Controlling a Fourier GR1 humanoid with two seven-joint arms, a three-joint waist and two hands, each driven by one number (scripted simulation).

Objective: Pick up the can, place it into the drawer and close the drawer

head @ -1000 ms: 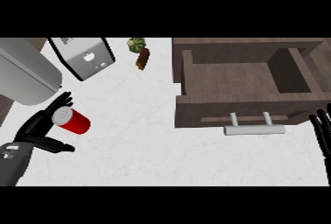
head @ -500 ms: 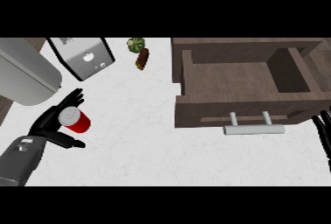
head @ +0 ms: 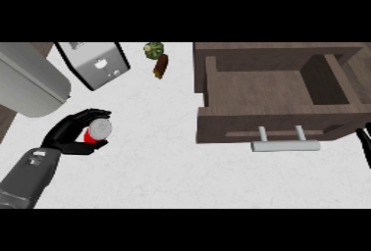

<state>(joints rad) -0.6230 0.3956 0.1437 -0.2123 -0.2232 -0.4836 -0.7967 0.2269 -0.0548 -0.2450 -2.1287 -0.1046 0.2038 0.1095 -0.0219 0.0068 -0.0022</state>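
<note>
White table [head: 159,162]: smooth, faintly mottled, matt. Open brown drawer [head: 268,120], right of the left hand [head: 72,132]: matt wood grain, brushed-metal handle [head: 285,145]. Red can [head: 96,131]: silvery metal top.

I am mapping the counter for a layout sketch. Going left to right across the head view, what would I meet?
Left robot hand curled round the red can → small plant → open wooden drawer → its metal handle → right robot hand at the right edge.
</note>
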